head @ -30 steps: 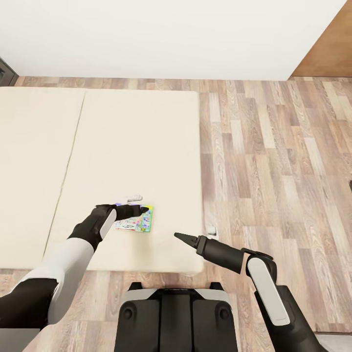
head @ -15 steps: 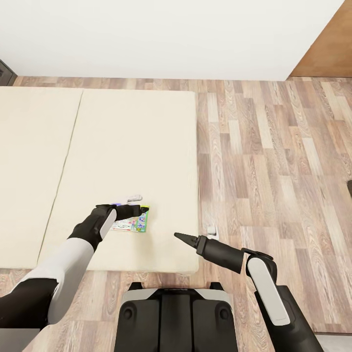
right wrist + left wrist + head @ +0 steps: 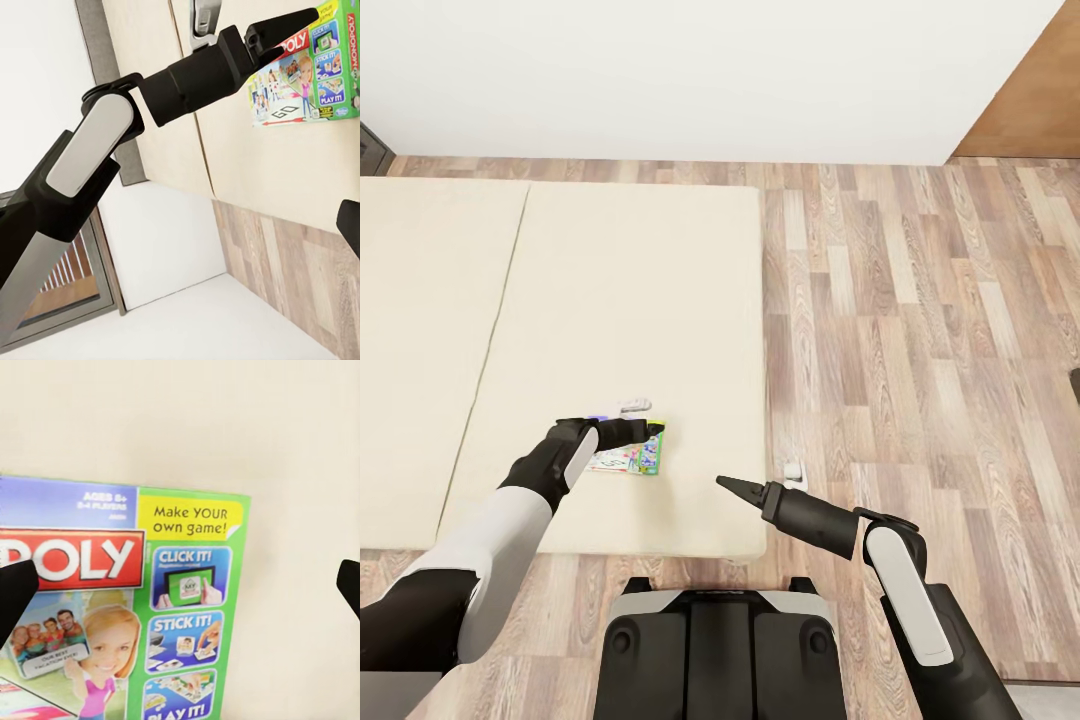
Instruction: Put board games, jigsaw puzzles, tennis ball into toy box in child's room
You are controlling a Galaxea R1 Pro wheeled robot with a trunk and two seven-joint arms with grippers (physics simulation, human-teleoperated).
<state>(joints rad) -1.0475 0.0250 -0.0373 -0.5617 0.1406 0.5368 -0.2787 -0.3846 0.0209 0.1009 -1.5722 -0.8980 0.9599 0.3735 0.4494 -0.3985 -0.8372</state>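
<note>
Bed fills the near ground, its beige mattress bearing one board game near the foot corner. Left gripper hovers spread wide over that box; right gripper hangs apart, its state unclear. Box looks light, stiff, thin: best pinched across an overhanging edge

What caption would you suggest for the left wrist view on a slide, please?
Open left gripper poised over a board game lying flat on the beige bed.

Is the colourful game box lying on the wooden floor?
No, the game box lies flat on the beige bed, under the left gripper.
</note>
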